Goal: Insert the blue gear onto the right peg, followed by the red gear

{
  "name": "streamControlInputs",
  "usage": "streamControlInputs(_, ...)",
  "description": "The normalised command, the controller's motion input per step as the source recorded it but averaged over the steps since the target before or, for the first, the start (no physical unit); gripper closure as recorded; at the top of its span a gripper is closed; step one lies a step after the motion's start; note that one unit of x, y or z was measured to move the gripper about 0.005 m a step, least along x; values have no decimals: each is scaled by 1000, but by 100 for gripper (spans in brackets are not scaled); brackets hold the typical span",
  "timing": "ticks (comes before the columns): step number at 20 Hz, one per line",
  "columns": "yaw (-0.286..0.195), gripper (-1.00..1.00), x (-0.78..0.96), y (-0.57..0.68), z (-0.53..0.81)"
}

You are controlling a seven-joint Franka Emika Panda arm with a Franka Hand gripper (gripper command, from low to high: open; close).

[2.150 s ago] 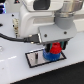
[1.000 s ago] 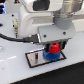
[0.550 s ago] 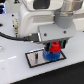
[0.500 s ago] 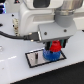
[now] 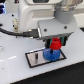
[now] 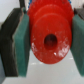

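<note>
Close up, the red gear (image 6: 49,35) sits clamped between the jaws' green pads (image 6: 22,47), its hub hole facing out. Farther off, the gripper (image 5: 55,43) holds it just above the blue gear (image 5: 50,53), resting on the plate (image 5: 35,58) on the white tabletop (image 5: 20,72)

Red gear (image 6: 49,34) looks like glossy plastic; blue gear (image 5: 50,53) perhaps likewise

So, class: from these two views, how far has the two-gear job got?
Done: the blue gear sits on the white plate. In hand: the gripper clamps the red gear above it. Left: lowering the red gear onto the peg and releasing.
</note>
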Motion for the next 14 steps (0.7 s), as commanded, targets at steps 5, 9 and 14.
streamControlInputs(5, 0, 100, 186, -67, -119)
streamControlInputs(9, 0, 100, 213, -133, -222)
streamControlInputs(14, 0, 100, 217, -58, -194)
